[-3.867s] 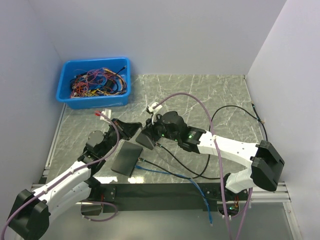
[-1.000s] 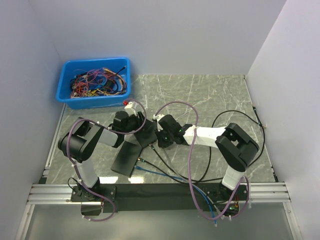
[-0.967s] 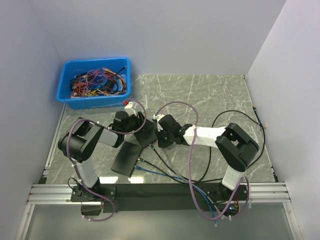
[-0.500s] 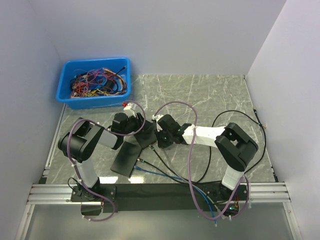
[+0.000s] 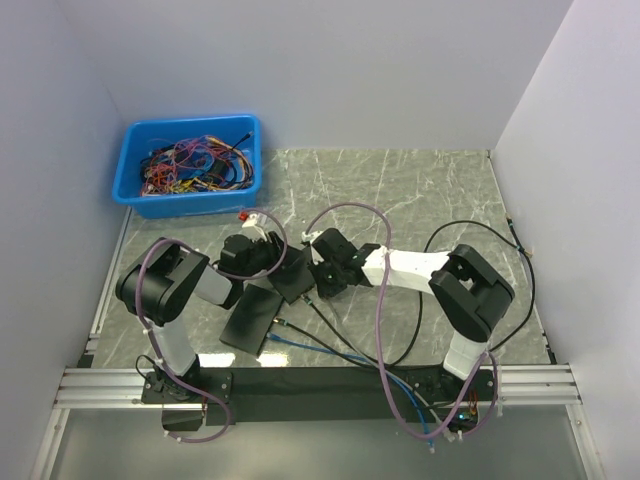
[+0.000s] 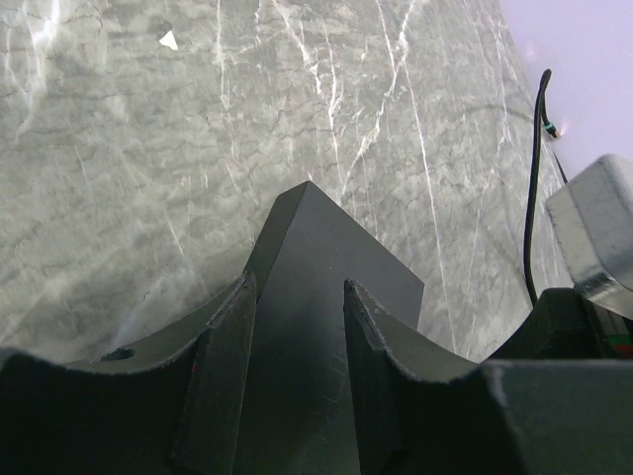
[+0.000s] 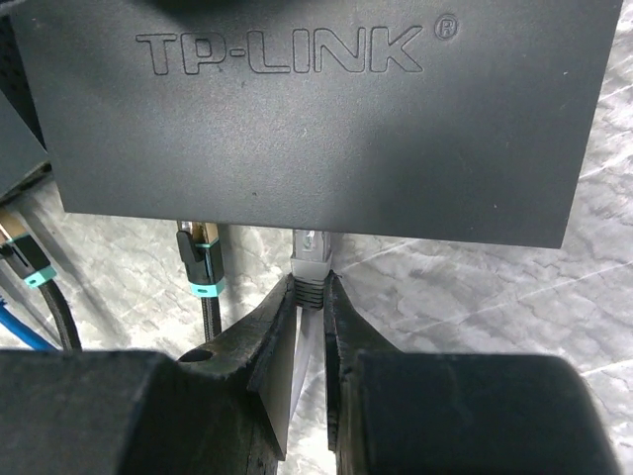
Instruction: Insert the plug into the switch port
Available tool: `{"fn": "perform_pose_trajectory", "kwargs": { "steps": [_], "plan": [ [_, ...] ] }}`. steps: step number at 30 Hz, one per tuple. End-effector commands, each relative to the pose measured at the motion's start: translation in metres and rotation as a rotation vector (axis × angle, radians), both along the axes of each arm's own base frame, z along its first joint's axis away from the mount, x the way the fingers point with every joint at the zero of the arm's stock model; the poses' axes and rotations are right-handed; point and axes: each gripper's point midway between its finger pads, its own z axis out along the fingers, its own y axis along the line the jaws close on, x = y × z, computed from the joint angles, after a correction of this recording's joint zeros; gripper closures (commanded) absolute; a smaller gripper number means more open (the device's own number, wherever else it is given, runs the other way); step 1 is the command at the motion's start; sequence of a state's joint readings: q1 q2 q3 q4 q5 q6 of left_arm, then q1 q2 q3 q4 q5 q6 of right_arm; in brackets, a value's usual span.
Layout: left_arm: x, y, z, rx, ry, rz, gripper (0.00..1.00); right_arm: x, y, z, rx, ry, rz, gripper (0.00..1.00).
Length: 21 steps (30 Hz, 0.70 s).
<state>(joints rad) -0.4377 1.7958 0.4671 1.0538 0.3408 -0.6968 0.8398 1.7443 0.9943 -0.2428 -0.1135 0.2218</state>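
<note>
From above, the switch (image 5: 291, 274) lies on the table (image 5: 430, 190) between the two arms, with the left gripper (image 5: 270, 258) at its far end and the right gripper (image 5: 319, 279) at its near edge; the plug is too small to see here. The left wrist shows dark fingers (image 6: 223, 376) standing a little apart over the switch (image 6: 331, 277) – whether they clamp it I cannot tell. The right wrist shows the right gripper (image 7: 309, 289) pinching the plug (image 7: 309, 255) by its grey boot, tip at the port edge of the switch (image 7: 297, 119), just beside a black cable (image 7: 201, 259). I cannot tell if it has latched. If the push runs off-line, the plug may jam on the port rim or slip in the pinch – and an unheld switch would slide away.
</note>
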Motion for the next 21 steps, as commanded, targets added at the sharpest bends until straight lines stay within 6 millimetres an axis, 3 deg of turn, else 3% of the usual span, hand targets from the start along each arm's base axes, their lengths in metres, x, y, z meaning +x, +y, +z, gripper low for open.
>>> {"fn": "perform_pose_trajectory", "kwargs": {
  "steps": [1,21],
  "plan": [
    [-0.047,-0.019,-0.016,-0.015,0.114,-0.143,0.55,0.029,0.025,0.026,0.053,-0.113,0.015,1.0],
    [-0.049,-0.027,-0.024,-0.007,0.127,-0.171,0.56,0.069,0.035,0.045,0.083,-0.268,-0.011,1.0]
  ]
}}
